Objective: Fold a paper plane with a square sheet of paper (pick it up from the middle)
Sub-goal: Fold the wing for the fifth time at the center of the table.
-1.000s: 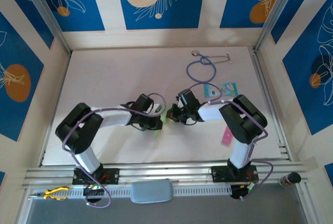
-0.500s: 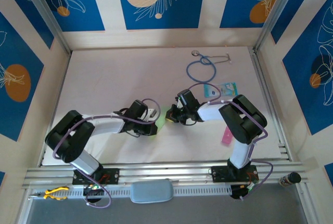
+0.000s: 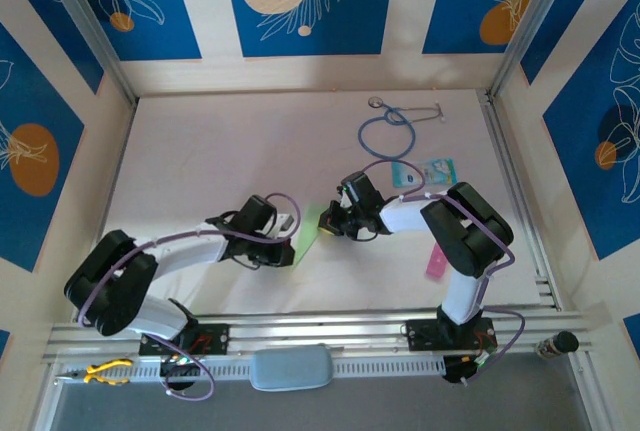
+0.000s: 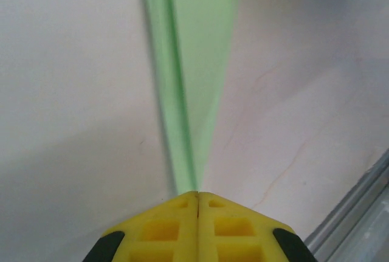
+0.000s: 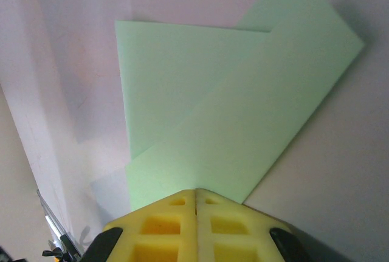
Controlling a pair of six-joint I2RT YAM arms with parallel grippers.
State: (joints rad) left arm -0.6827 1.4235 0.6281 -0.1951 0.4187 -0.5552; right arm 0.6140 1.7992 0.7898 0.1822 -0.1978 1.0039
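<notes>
A pale table (image 3: 220, 151) stands boxed in by cream walls (image 3: 205, 11) hung with blue panels (image 3: 340, 21) (white leaf outlines, orange and cream discs). Aluminium posts (image 3: 88, 26) rise at the back corners, and a slotted metal rail (image 3: 320, 329) lines the near edge under even light.
</notes>
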